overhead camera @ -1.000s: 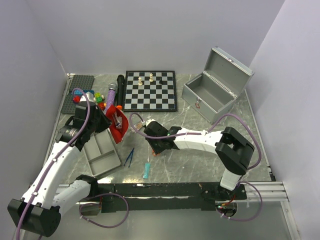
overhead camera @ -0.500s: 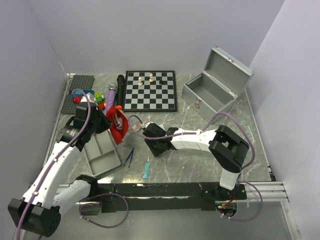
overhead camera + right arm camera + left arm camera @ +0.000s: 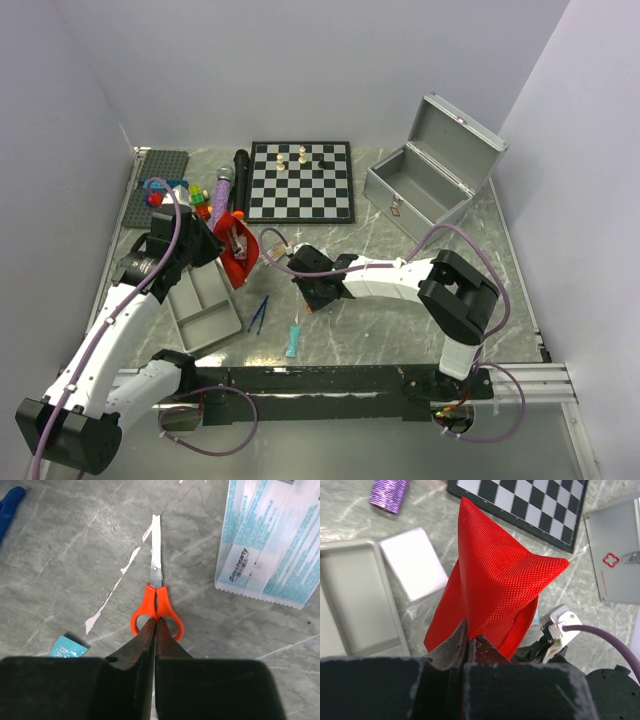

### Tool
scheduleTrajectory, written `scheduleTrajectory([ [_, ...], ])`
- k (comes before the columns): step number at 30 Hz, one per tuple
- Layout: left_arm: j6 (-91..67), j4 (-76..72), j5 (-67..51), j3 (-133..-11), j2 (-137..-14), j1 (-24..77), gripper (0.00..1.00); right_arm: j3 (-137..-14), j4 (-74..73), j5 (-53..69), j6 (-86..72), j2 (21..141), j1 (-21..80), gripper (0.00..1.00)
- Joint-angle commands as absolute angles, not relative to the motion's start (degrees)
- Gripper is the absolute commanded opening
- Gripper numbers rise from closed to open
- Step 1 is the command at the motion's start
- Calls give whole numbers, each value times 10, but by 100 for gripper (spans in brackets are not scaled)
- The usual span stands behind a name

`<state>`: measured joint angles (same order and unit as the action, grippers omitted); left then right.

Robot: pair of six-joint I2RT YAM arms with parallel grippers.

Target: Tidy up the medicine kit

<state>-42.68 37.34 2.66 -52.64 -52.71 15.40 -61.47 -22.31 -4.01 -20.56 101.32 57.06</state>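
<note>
Your right claw (image 3: pixel 315 293) is down at the marble tabletop (image 3: pixel 50 555). Its fingers are drawn together until only a hairline shows between them. The tips sit on the orange handle of the scissors (image 3: pixel 156 587), right where the two loops meet; you cannot tell whether they actually pinch it. The blades lie flat and point straight ahead of the claw. A blue-printed white sachet (image 3: pixel 265 545) lies ahead and to the right.

The medicine kit (image 3: pixel 420 195) stands well beyond that claw and off to its right, apart from both arms. Its lid (image 3: pixel 455 135) is thrown open and stands up along the far-right side. The case's long axis runs on a diagonal, far-left to near-right. Its front wall, with the small red emblem (image 3: pixel 397 211), faces near-left, back towards your right claw.

Your left claw (image 3: pixel 469 639) is clamped on a fold of the red pouch (image 3: pixel 495 580), which rises ahead of it. The grey divided tray (image 3: pixel 350 595) lies to its left.
</note>
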Motion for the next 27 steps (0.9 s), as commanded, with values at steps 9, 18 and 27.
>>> scheduleTrajectory([
  [9, -442, 301, -59, -505, -539, 153, 1, -596, -236, -24, -243, 851, 555, 0],
  [18, -485, 260, -67, -483, -548, 196, 1, -634, -228, 23, -272, 764, 554, 0],
  [27, -524, 236, -31, -495, -570, 268, 1, -701, -212, 58, -295, 802, 550, 0],
])
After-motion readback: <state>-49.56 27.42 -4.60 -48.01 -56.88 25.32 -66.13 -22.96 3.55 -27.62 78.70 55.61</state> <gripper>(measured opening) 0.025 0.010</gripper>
